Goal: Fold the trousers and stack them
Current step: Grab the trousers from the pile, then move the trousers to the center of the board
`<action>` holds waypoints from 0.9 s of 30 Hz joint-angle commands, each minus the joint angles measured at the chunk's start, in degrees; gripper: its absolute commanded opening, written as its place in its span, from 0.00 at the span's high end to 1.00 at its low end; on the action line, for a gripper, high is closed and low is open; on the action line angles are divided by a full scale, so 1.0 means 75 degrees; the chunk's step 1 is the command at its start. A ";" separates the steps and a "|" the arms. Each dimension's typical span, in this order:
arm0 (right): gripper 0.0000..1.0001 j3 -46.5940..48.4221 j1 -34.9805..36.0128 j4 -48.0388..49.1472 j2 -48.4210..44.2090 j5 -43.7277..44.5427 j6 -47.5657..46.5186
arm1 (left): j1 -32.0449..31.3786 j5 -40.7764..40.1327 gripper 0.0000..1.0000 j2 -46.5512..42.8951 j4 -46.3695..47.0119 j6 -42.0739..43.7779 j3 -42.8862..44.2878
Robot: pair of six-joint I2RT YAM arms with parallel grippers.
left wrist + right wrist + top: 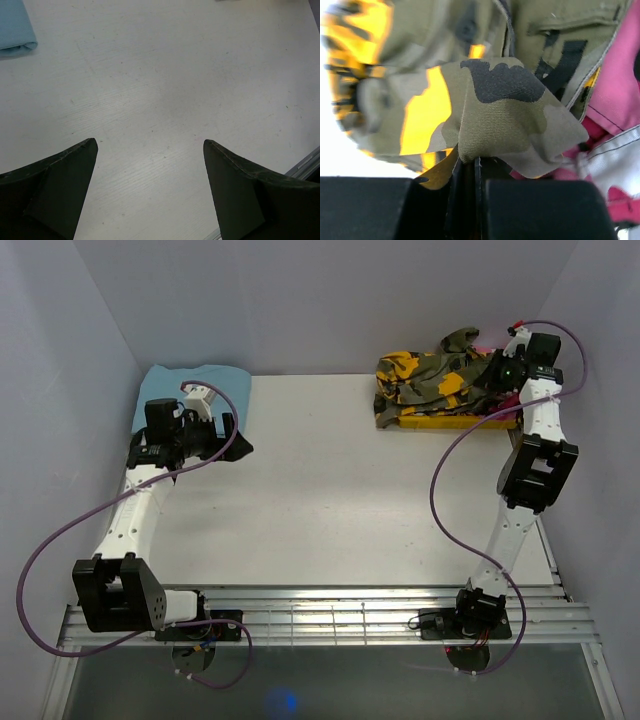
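Observation:
The trousers (435, 380), camouflaged in olive, orange-yellow and black, lie crumpled in a heap at the table's back right. My right gripper (497, 371) reaches into the heap's right side. In the right wrist view its jaws are shut on a fold of the trousers (510, 125), pinched at the right gripper (476, 165). My left gripper (232, 435) hovers over bare table at the far left. The left gripper (150, 150) stands open in the left wrist view, nothing between its fingers (65, 185).
A folded light blue garment (185, 390) lies at the back left, its corner (15, 30) showing in the left wrist view. A pink garment (620, 105) with white parts lies under the trousers. White walls enclose the white table (330, 500); a metal rail (330, 615) runs along the near edge.

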 commanded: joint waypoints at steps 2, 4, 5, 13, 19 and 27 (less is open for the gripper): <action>0.92 -0.0032 0.0284 0.1029 -0.2045 -0.1573 0.0955 | 0.0023 0.0397 0.02 -0.0344 0.0037 -0.0068 0.0463; 0.92 -0.0056 0.0307 0.1240 -0.2559 -0.2064 0.1318 | 0.0023 0.0398 0.02 -0.0519 0.0061 -0.0068 0.0556; 0.92 -0.0102 0.0354 0.1334 -0.2748 -0.2206 0.1691 | 0.0023 0.0351 0.02 -0.0578 0.0049 -0.0068 0.0603; 0.92 -0.0593 0.0647 0.2692 -0.4797 -0.3938 0.4282 | 0.0023 0.0676 0.02 -0.1328 -0.0477 0.0305 0.1177; 0.92 -0.4748 0.1535 0.2379 -0.7436 -0.5137 0.2696 | -0.0268 0.2879 0.02 -0.1459 -0.0783 0.1688 0.1132; 0.92 -0.7001 0.4429 0.0374 -0.8175 -0.2786 -0.1906 | -0.1219 0.2765 0.04 -0.0064 -0.0865 0.2029 0.1365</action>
